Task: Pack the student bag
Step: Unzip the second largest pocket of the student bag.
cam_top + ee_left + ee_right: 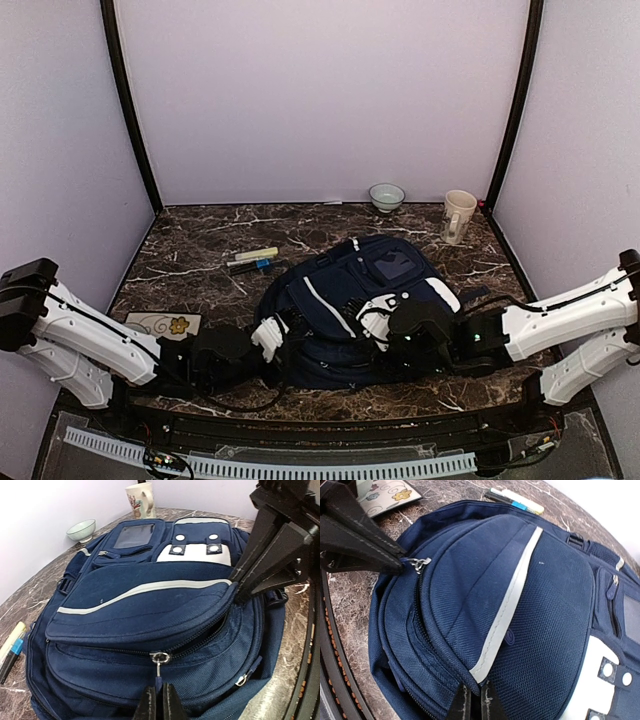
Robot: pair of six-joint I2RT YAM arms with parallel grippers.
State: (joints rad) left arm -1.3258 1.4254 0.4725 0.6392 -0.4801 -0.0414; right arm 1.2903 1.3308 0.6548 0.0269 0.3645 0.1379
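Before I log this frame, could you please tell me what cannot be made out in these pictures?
Inside the student bag: all views, covered by its own fabric.
Zipper pull end: left wrist view, pinched inside the left claw.
Mug print: blurred in left wrist view, too small from above.
Flower card: top view, partly under the left arm; right wrist view, cut by the edge.

Place: likely lab test booth | Evidence: plain lilac walls (320, 100), black corner posts (131, 110), marble tabletop (200, 250)
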